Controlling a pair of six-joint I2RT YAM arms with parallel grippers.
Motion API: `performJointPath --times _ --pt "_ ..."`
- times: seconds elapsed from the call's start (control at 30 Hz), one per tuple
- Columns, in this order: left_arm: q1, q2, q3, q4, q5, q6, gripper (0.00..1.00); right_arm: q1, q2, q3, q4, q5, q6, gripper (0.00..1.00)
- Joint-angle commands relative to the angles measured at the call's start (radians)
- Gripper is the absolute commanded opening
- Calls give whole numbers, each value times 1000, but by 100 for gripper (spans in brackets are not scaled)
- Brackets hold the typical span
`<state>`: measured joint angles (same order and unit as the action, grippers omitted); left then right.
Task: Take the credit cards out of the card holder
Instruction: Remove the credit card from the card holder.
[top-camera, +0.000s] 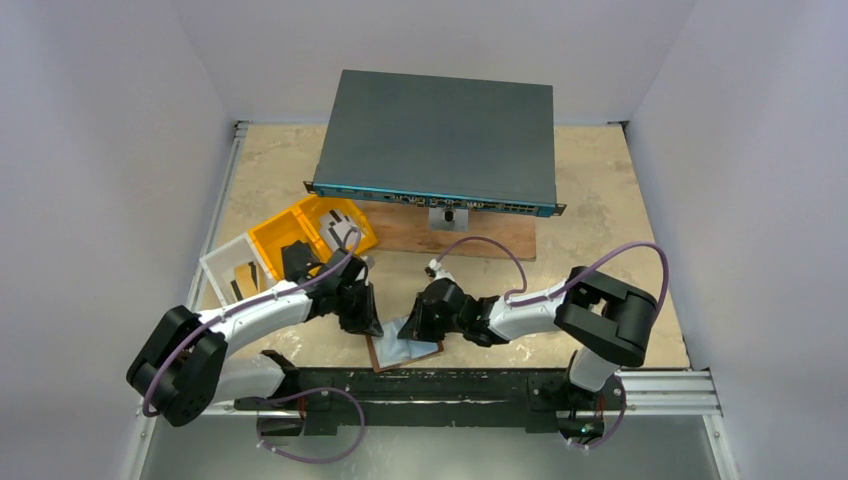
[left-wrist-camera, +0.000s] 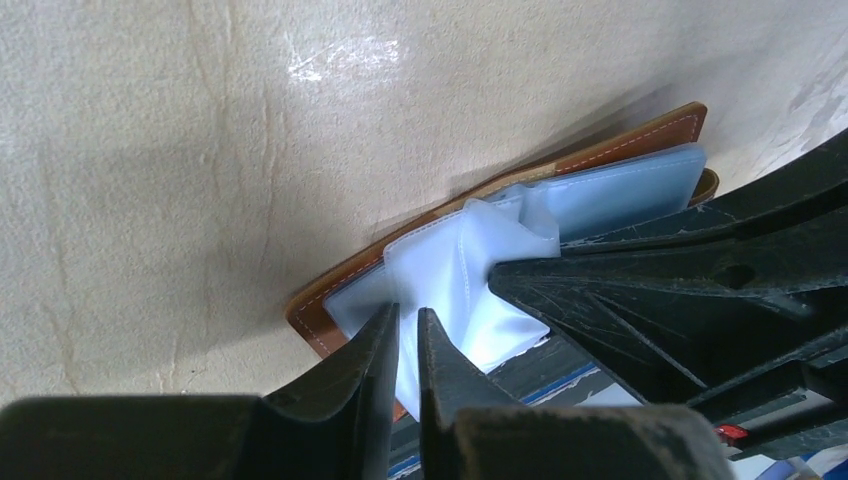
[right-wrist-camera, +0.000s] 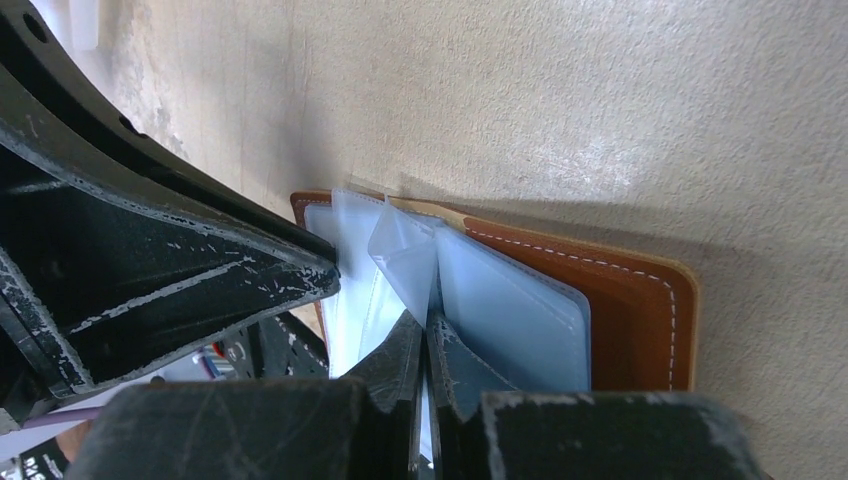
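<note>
Pinching clear pockets (left-wrist-camera: 450, 265) of the open card holder (left-wrist-camera: 620, 145): left hand (left-wrist-camera: 405, 335) narrowed on one, right hand (right-wrist-camera: 425, 340) narrowed on another. Lying flat on the bench (top-camera: 600, 250).

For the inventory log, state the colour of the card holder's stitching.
White stitching, clearest in the right wrist view.

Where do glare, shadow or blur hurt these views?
Left wrist: a glare patch on the beige tabletop, a soft shadow left of the brown leather card holder, the left tool blurred up close. Right wrist: a broad shadow above the holder, the right tool soft at its base. Top external: even light, no glare, but the holder is small and half hidden.
</note>
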<state>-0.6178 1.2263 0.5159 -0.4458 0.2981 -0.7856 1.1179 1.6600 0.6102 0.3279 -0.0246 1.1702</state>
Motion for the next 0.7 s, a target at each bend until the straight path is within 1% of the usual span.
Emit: performJointPath --times 0.0,0.07,0.13,0.37,0.53,0.67 --pt "-10 10 -4 39 16 -3 16 -7 46 -43 -91 28 -14 0" --pt "-11 13 -4 42 17 -4 21 -7 47 -45 -85 10 -11 0" --pt "-14 20 -8 51 21 -3 23 -10 50 -47 -80 5 -11 0" --pt "-21 55 -26 127 74 -42 23 -10 54 -45 -72 -3 -12 0" --pt "-22 57 -21 166 97 -74 19 -10 51 -40 -70 -4 -17 0" --pt "-23 57 -14 172 104 -81 8 -10 36 -26 -76 -3 -36 0"
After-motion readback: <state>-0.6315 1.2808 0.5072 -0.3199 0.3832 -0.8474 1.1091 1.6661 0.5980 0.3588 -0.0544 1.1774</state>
